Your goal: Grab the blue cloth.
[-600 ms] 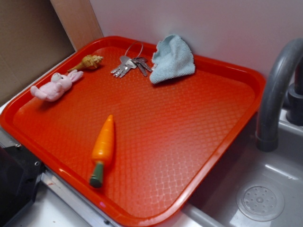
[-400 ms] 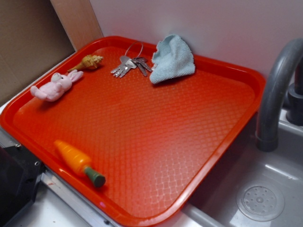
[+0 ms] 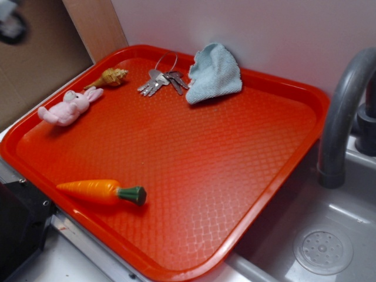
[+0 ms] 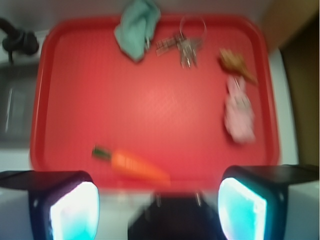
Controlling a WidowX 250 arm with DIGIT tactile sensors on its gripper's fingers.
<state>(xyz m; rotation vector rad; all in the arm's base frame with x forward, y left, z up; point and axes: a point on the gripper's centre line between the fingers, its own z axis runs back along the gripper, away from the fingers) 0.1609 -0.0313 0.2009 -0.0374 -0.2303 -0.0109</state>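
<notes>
The blue cloth point(image 3: 214, 73) is a crumpled pale blue-grey terry washcloth at the far edge of the red tray point(image 3: 205, 153), partly leaning on the rim. In the blurred wrist view it lies at the top point(image 4: 136, 30). My gripper point(image 4: 157, 210) is high above the tray's near edge, far from the cloth. Its two fingers point(image 4: 75, 210) stand wide apart with nothing between them. In the exterior view only a blurred dark-and-white shape point(image 3: 12, 20) shows in the top left corner.
A silver bunch of keys point(image 3: 161, 81) lies just left of the cloth. A tan shell point(image 3: 110, 76), a pink plush bunny point(image 3: 69, 107) and a toy carrot point(image 3: 100, 191) lie along the tray's left and front. A grey faucet point(image 3: 343, 111) and sink point(image 3: 323, 251) stand to the right.
The carrot has swung and slid from mid-tray to the front left edge and now lies flat, green end pointing right. A blurred shape has appeared in the exterior view's top left corner.
</notes>
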